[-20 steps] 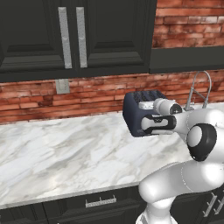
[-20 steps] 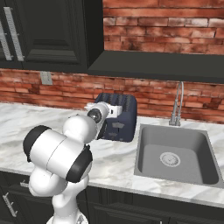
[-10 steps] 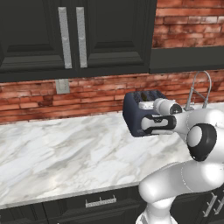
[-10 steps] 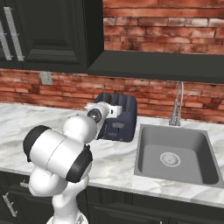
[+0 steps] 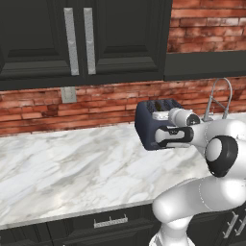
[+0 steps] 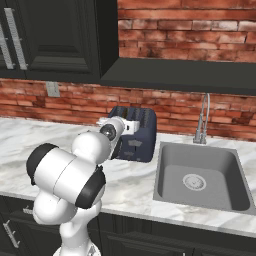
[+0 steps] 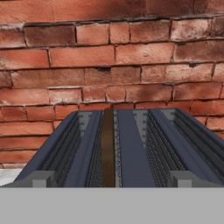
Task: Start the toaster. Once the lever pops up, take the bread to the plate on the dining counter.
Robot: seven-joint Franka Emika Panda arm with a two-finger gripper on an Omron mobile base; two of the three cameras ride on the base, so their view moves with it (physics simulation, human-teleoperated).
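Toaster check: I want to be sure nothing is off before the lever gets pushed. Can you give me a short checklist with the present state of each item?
1. Bread sits in a slot of the toaster: ok, a thin brown slice stands on edge in the second slot from the left.
2. Toaster upright on the counter, by the brick wall: ok.
3. Pincer empty and open: ok, nothing held.
4. Pincer close to the toaster: ok, the hand is at its front face.
5. Lever position, up or down: cannot tell.
6. Sink side free of clutter: ok.
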